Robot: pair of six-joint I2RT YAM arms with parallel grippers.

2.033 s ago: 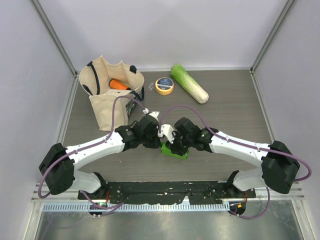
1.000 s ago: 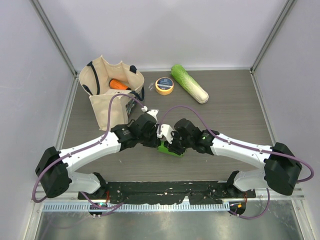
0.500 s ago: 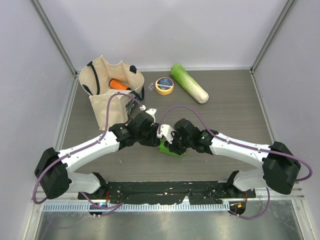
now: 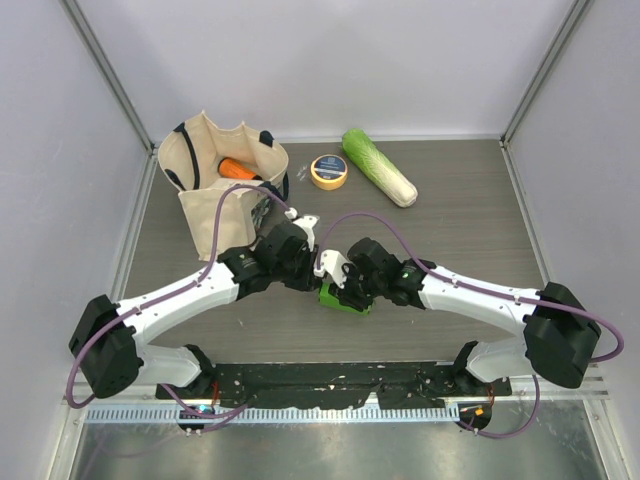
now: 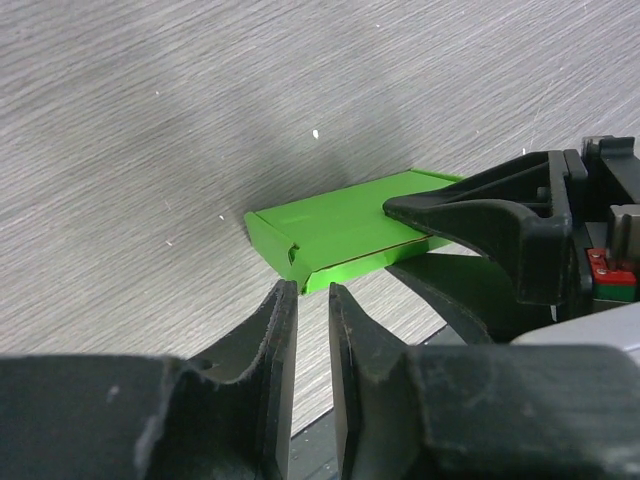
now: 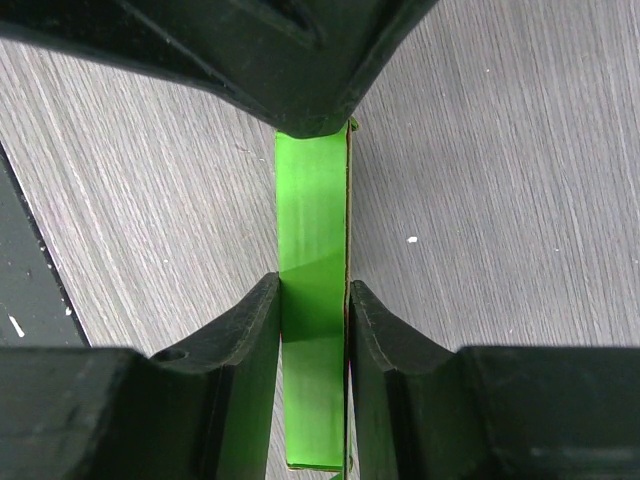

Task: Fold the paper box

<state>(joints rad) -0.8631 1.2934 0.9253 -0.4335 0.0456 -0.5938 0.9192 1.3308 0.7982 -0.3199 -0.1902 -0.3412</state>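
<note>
The paper box [image 4: 343, 299] is a flat bright green card box near the front middle of the table. My right gripper [image 6: 313, 290] is shut on it, the jaws pressing its two broad faces [image 6: 312, 190]. In the left wrist view the box [image 5: 340, 225] is held tilted with a right finger [image 5: 470, 215] on top of it. My left gripper [image 5: 310, 290] is nearly closed, with only a narrow empty gap. Its tips sit at the box's near corner. From above, the left gripper [image 4: 312, 272] and right gripper [image 4: 345, 287] meet over the box.
A cream tote bag [image 4: 215, 195] with an orange carrot [image 4: 237, 168] inside stands at the back left. A yellow tape roll [image 4: 329, 171] and a long pale-green cabbage [image 4: 380, 168] lie at the back. Grey walls enclose the table.
Both grippers and the box have hardly shifted over the last two seconds. The right gripper keeps its hold on the box.
</note>
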